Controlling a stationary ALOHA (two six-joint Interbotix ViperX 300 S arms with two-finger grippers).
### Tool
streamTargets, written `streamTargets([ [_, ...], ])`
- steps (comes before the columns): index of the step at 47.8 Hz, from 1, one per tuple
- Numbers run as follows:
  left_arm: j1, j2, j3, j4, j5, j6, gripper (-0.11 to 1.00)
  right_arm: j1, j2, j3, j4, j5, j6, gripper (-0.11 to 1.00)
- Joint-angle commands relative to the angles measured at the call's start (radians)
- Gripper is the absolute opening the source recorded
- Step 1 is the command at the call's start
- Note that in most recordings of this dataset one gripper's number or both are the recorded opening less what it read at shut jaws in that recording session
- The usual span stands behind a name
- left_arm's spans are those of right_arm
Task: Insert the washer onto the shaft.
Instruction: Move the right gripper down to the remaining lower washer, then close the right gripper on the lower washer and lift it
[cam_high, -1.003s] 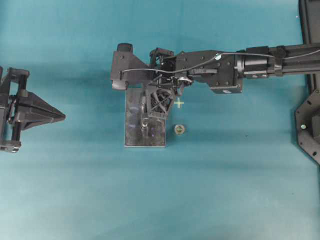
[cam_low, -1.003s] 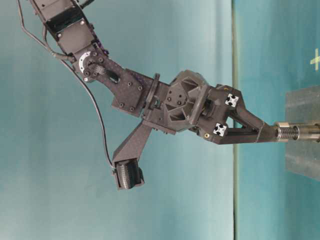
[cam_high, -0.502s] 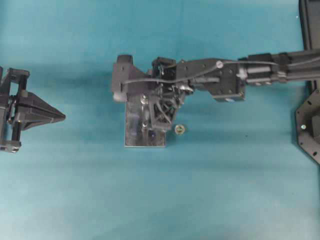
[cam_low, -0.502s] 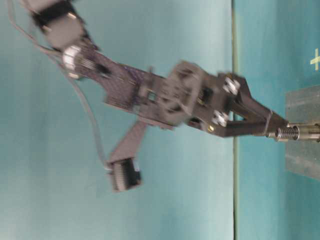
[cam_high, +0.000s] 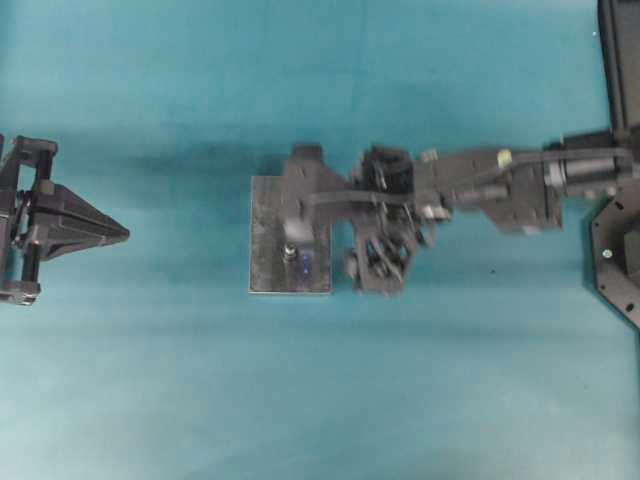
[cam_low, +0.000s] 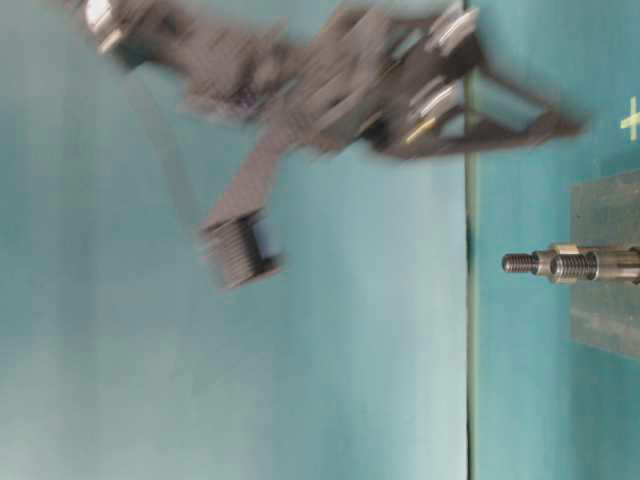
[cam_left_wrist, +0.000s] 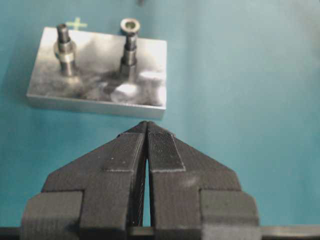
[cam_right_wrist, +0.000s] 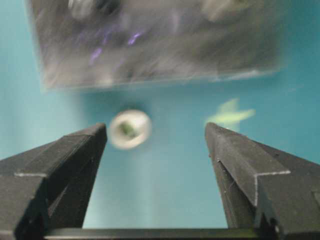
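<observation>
The teal worktop (cam_high: 320, 400) carries everything. On it lie one metal block, two shafts standing in that block, one loose washer and a pale cross mark.

Largest of the moving parts is the right arm (cam_high: 500, 185), reaching in from the right of the overhead view to just beside the block. Its pincer (cam_right_wrist: 155, 150) is released, the two fingers (cam_right_wrist: 65, 165) standing wide apart with nothing between them. In the table-level view the right pincer (cam_low: 560, 125) is blurred and hangs above the worktop, off to one side of the shafts.

The left pincer (cam_left_wrist: 146, 145) is clenched, its ridged pads pressed together and holding nothing. In the overhead view it sits at the far left, well apart from the block.

The block (cam_high: 268, 235) is a flat grey plate lying near the middle of the worktop. Part of its right edge is covered overhead by the right arm's camera mount.

Two shafts rise upright from the block. One shaft (cam_left_wrist: 64, 50) already wears a ring around its middle. The other shaft (cam_left_wrist: 129, 42) has a solid, threaded top.

The washer (cam_right_wrist: 130, 129) lies flat on the worktop, just off the block's edge, apart from both shafts. In the right wrist view it sits near the left finger, untouched.

The cross mark (cam_right_wrist: 230, 116) lies near the washer.
</observation>
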Motion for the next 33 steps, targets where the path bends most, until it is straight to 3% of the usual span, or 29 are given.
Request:
streamTargets([
  [1, -0.002, 0.003, -0.011, 0.003, -0.008, 0.0, 0.0, 0.026, -0.018, 0.02, 0.002, -0.052, 0.035, 0.81],
  [10, 0.0, -0.002, -0.011, 0.002, -0.008, 0.0, 0.0, 0.034, 0.005, 0.064, 0.002, -0.126, 0.081, 0.8],
  [22, -0.002, -0.002, -0.011, 0.002, -0.008, 0.0, 0.0, 0.034, 0.051, 0.078, 0.0, -0.161, 0.084, 0.8],
  [28, -0.002, -0.002, -0.011, 0.002, -0.006, 0.0, 0.0, 0.032, 0.067, 0.075, -0.002, -0.163, 0.084, 0.74],
  [33, -0.002, -0.002, -0.011, 0.002, -0.008, 0.0, 0.0, 0.032, 0.072, 0.074, -0.002, -0.163, 0.084, 0.62],
])
